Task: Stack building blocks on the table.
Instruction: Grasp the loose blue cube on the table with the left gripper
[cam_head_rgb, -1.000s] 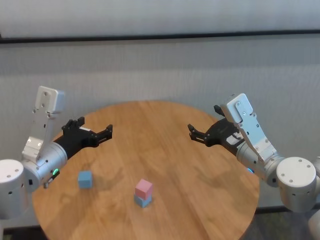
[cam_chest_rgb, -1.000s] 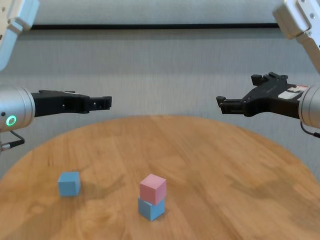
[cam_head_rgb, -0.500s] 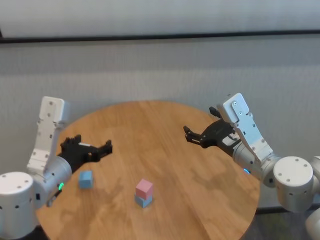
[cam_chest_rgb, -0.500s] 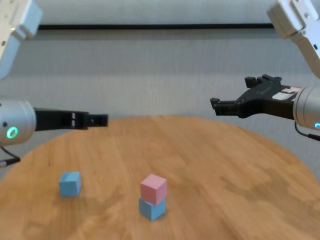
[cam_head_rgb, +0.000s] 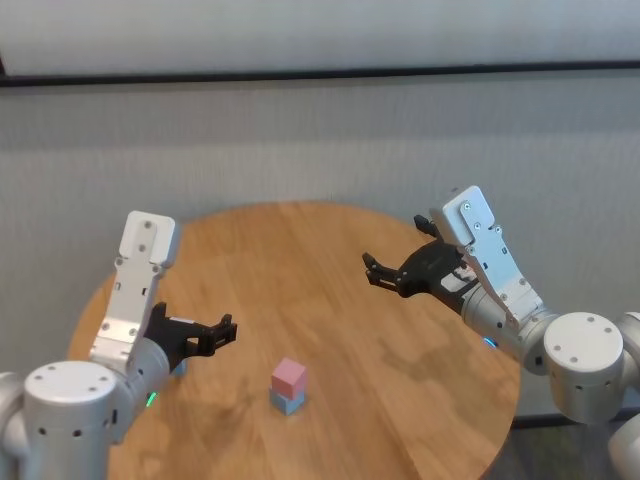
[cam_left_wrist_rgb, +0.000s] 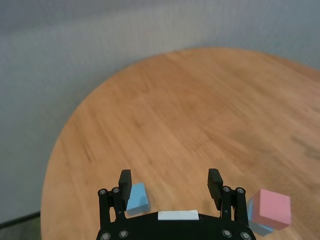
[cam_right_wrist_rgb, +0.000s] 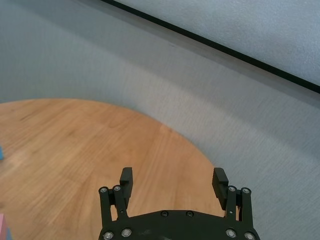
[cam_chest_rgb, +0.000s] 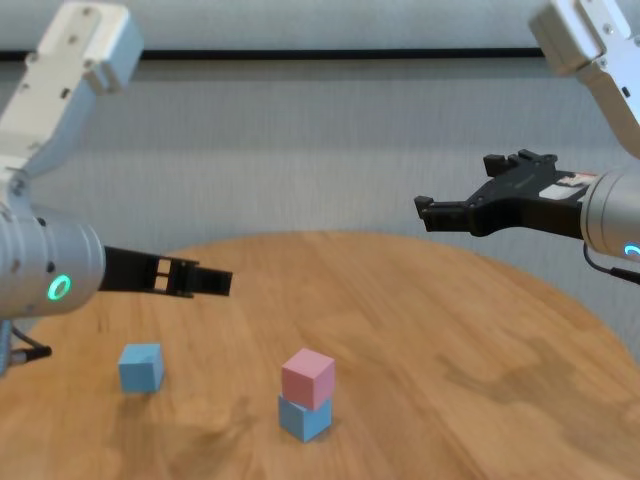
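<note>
A pale pink block (cam_head_rgb: 288, 374) sits on a light blue block (cam_head_rgb: 286, 402) near the front middle of the round wooden table (cam_head_rgb: 300, 255); the stack also shows in the chest view (cam_chest_rgb: 307, 377). The second light blue block (cam_chest_rgb: 140, 367) lies alone at the left. My left gripper (cam_chest_rgb: 215, 283) is open and empty, hovering above the table just right of and behind that loose block. In the left wrist view the loose block (cam_left_wrist_rgb: 137, 197) lies beside one finger and the stack (cam_left_wrist_rgb: 270, 209) farther off. My right gripper (cam_head_rgb: 372, 270) is open and empty, high over the table's right side.
A grey wall with a dark rail runs behind the table (cam_chest_rgb: 420, 300). The table's curved edge lies far behind the loose block in the left wrist view. The right wrist view shows bare tabletop (cam_right_wrist_rgb: 75, 135) below the right gripper (cam_right_wrist_rgb: 172, 180).
My left arm has swung down and forward, bringing its gripper low over the table near the loose blue block. My right gripper has drifted slightly left. The blocks have not moved.
</note>
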